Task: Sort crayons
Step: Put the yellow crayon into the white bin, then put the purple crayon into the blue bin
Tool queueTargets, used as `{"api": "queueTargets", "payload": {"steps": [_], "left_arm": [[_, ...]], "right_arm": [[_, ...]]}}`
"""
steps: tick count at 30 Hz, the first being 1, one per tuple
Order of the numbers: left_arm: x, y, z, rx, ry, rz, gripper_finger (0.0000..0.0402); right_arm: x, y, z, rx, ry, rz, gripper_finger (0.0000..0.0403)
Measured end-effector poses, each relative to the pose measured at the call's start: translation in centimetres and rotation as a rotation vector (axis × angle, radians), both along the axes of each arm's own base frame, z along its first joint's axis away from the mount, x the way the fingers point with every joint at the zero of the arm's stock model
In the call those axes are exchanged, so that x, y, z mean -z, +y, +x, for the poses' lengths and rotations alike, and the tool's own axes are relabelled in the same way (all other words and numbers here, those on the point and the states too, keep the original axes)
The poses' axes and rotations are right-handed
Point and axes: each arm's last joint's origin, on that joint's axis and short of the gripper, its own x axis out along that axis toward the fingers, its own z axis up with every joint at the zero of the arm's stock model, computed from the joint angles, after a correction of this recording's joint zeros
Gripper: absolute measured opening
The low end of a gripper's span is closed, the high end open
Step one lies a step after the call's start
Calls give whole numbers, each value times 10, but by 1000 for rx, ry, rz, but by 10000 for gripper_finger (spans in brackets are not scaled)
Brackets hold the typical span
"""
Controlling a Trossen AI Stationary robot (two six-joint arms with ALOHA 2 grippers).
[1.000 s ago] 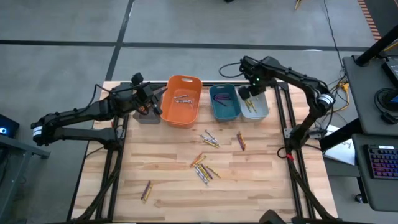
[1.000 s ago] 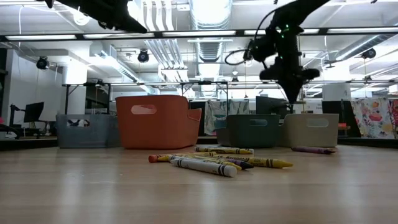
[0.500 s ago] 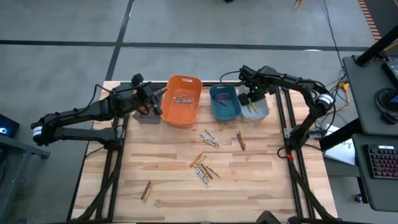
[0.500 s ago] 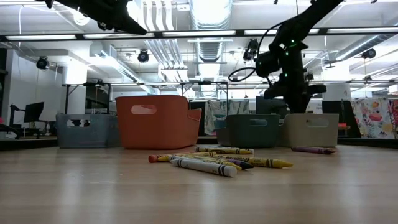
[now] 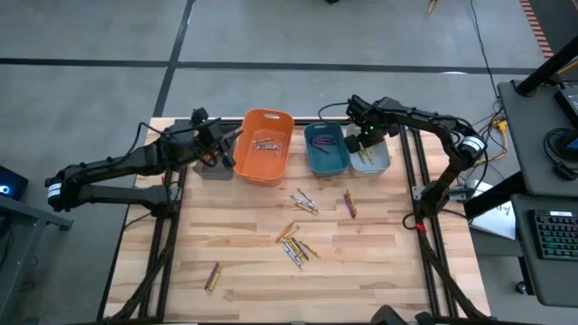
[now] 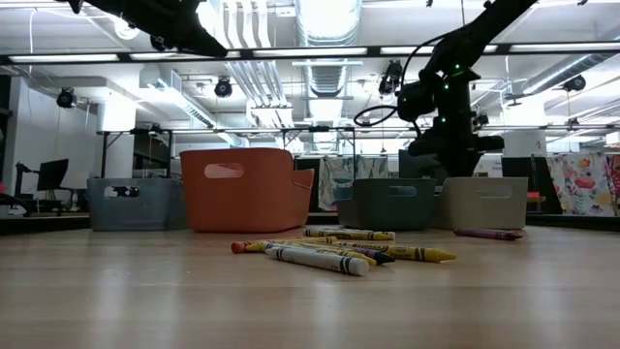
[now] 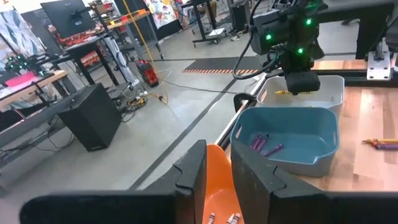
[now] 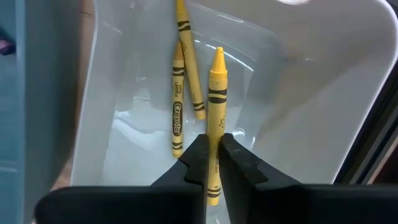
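My right gripper (image 8: 214, 146) reaches down into the light grey bin (image 5: 372, 158) at the far right and is shut on a yellow crayon (image 8: 216, 93). Two more yellow crayons (image 8: 178, 115) lie on that bin's floor. Purple crayons (image 7: 264, 144) lie in the teal bin (image 5: 326, 150). Loose crayons (image 5: 296, 244) lie on the wood at mid-table. My left gripper (image 7: 219, 168) hovers level by the orange bin's (image 5: 265, 144) left rim, open by a narrow gap with nothing between its fingers. My right gripper pinches the yellow crayon between its two fingers, on the paper-wrapped shaft (image 8: 214, 134) toward its blunt end. The fingers come from above, pointing down. The pointed end sticks out beyond the fingertips, inside the bin's walls; whether it touches the bin's floor I cannot tell.
A dark grey bin (image 5: 215, 168) stands left of the orange one; the bins form a row along the far edge. More crayons lie apart on the wood: one pair (image 5: 304, 203) right of the middle and another pair near the front left (image 5: 213, 275).
My right gripper has gone down with the yellow crayon, from above the light grey bin to between its walls. The left arm has kept its place.
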Motion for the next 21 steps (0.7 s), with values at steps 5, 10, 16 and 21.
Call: {"api": "queueTargets", "payload": {"steps": [5,10,16,21], "left_arm": [[2,0,0,-5,9,-29,56],[6,-1,-1,-13,20,-71,56],[8,-3,0,59,-14,-177,56],[9,-12,3,184,-52,-286,56]], "right_arm": [[0,-1,1,-15,-7,-9,83],[-1,-3,3,-18,-27,-30,131],[-8,-2,2,-19,-48,-50,151],[-24,2,6,-61,-87,-93,153]]}}
